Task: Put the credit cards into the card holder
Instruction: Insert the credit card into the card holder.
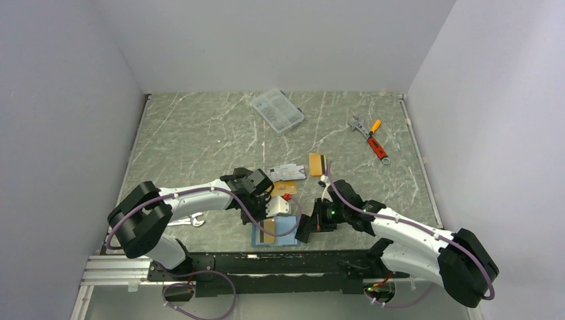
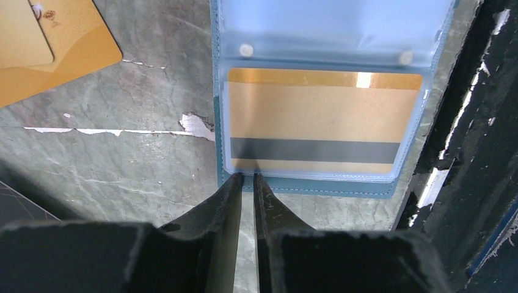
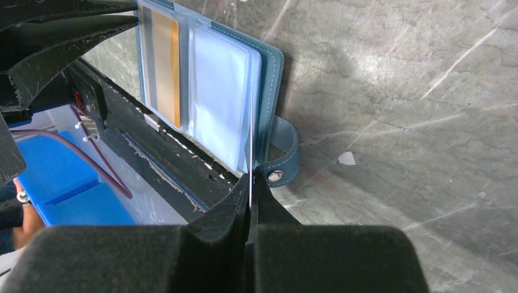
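The teal card holder (image 1: 288,230) (image 2: 317,186) (image 3: 273,91) lies open by the table's near edge. An orange-gold credit card (image 2: 324,113) (image 3: 166,67) with a dark stripe sits inside one clear sleeve. My left gripper (image 2: 247,177) (image 1: 262,219) is shut with only a sliver of gap, its tips touching the holder's edge beside that card. At the holder's snap-tab side, my right gripper (image 3: 249,183) (image 1: 308,230) is shut on a thin black card (image 3: 250,134), seen edge-on. Loose cards lie behind: a silver one (image 1: 288,173), a striped gold one (image 1: 317,163), more gold ones (image 1: 280,188) (image 2: 49,55).
The black base rail (image 1: 280,260) (image 2: 464,152) runs right along the holder's near side. A clear compartment box (image 1: 278,111) sits at the back. Hand tools (image 1: 370,137) lie at the back right, a wrench (image 1: 186,220) by the left arm.
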